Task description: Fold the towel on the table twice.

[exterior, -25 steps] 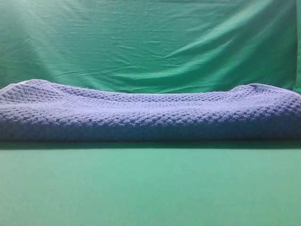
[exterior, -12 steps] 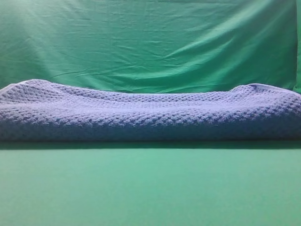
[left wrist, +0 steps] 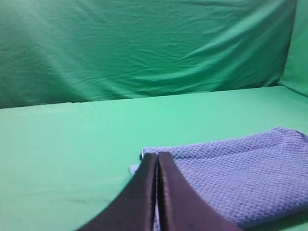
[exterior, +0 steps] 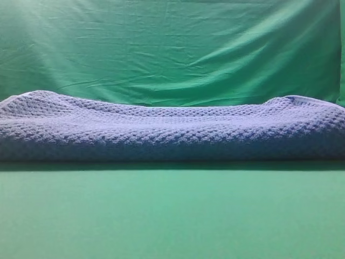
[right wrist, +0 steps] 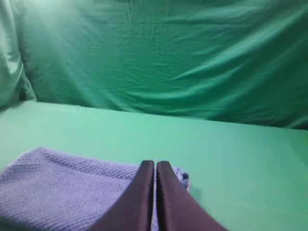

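Reading exterior high first: waffle-knit towel (exterior: 172,132) lies across the green table (exterior: 172,216), edge to edge, no pincer in shot. I judge it soft, thick, floppy, non-slip; corners by the pale hem (exterior: 304,99) are the place to pinch.

Left wrist: left gripper (left wrist: 157,155) jaws pressed together, towel corner just beyond and right of the tips; can't tell if cloth is nipped.

Right wrist: right gripper (right wrist: 154,163) likewise closed, towel left of and beyond it.

No labels or writing visible.
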